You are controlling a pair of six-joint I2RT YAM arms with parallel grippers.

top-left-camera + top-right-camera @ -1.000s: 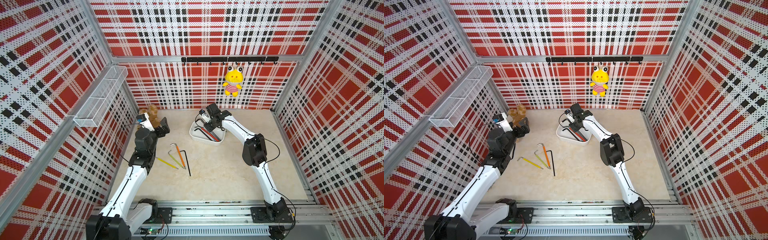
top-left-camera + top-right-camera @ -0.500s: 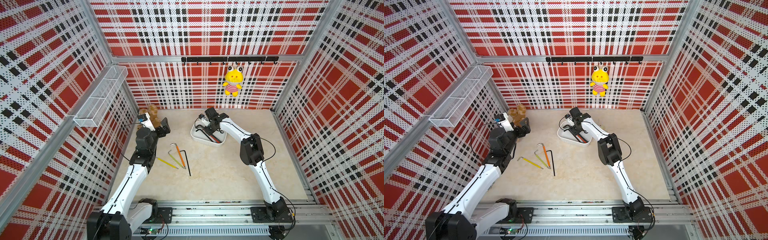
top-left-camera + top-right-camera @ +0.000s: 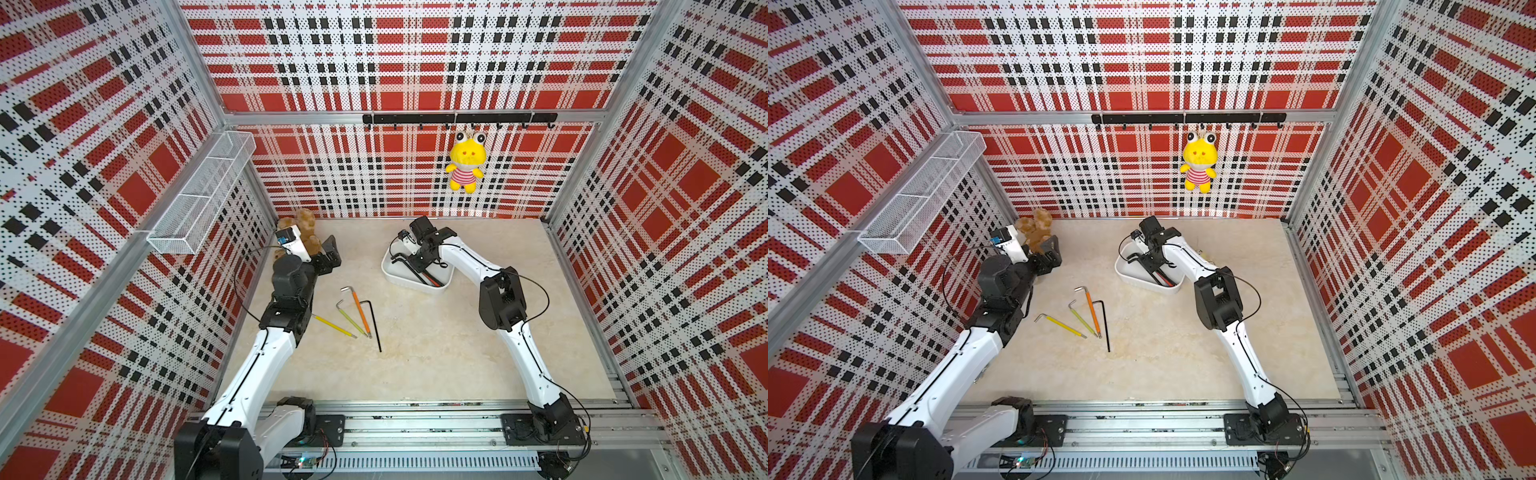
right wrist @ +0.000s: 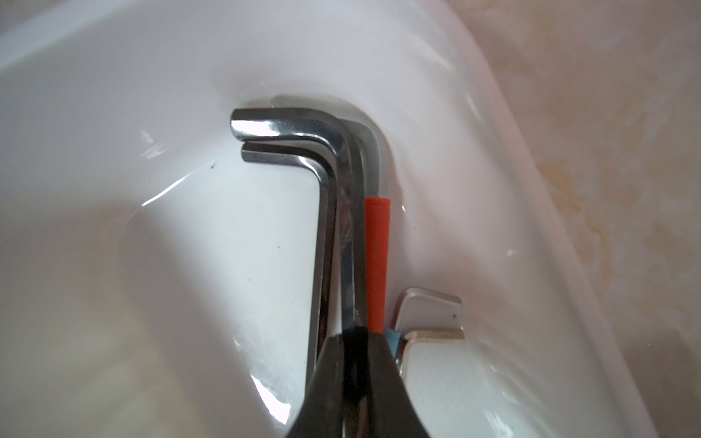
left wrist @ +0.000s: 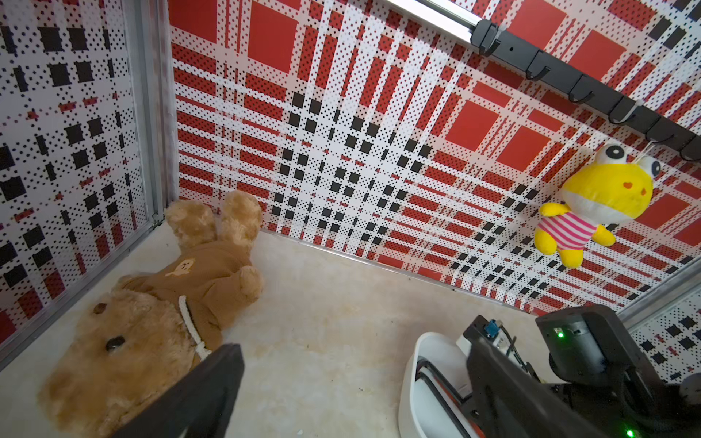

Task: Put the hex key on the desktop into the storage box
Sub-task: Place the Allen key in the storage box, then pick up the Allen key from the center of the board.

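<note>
Hex keys (image 3: pixel 360 312) on desktop (image 3: pixel 436 353), near storage box (image 3: pixel 394 272)

Right hand (image 3: pixel 411 269) sits inside the storage box (image 3: pixel 405 283) (four hex keys (image 3: pixel 360 309) on desktop (image 3: pixel 436 353))

No readable text, brand, number anywhere (patch (image 5: pixel 181 267) on brown plush (image 5: pixel 125 341): small figure, lettering indiscernible).

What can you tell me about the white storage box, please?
The storage box is a shallow, glossy white plastic tub with rounded corners, sitting flat on the desktop toward the back. Several hex keys lie inside along one wall, bare steel and one red-sleeved. The right gripper reaches in, shut on a steel key.
</note>
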